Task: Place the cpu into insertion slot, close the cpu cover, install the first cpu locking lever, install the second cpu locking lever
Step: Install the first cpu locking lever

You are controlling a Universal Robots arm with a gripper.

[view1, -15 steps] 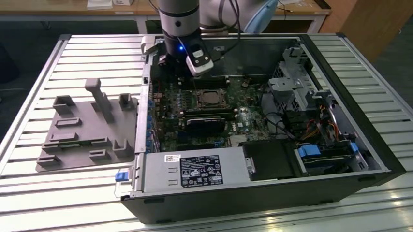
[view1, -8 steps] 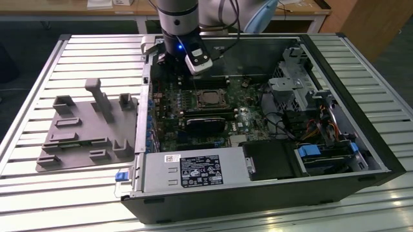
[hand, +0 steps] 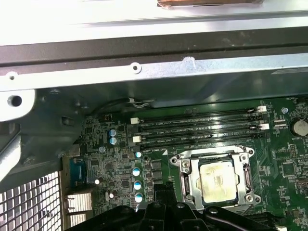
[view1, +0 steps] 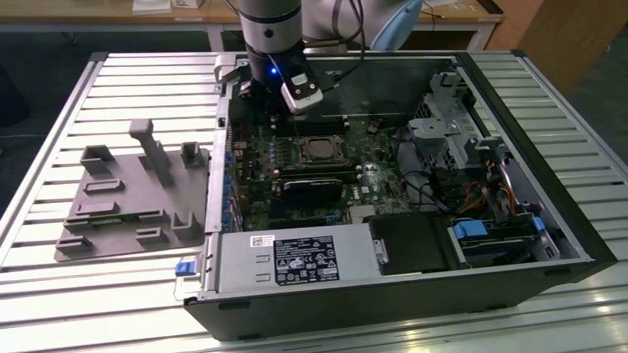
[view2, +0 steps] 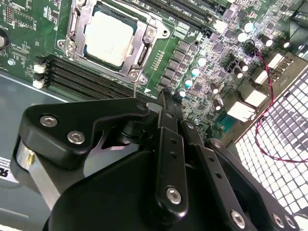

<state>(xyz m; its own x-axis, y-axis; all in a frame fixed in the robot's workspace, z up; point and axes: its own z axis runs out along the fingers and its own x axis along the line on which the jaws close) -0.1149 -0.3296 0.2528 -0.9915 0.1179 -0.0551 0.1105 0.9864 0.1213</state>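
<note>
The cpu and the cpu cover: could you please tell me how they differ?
The cpu is a solid pale beige square; the cpu cover is a silvery frame with a cut-out centre. The cpu is smaller and shows through the opening of the larger cpu cover. Both lie flat on the green board.

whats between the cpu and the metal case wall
Long black slots lie side by side between the cpu and the case wall, as the first wrist view shows.
</note>
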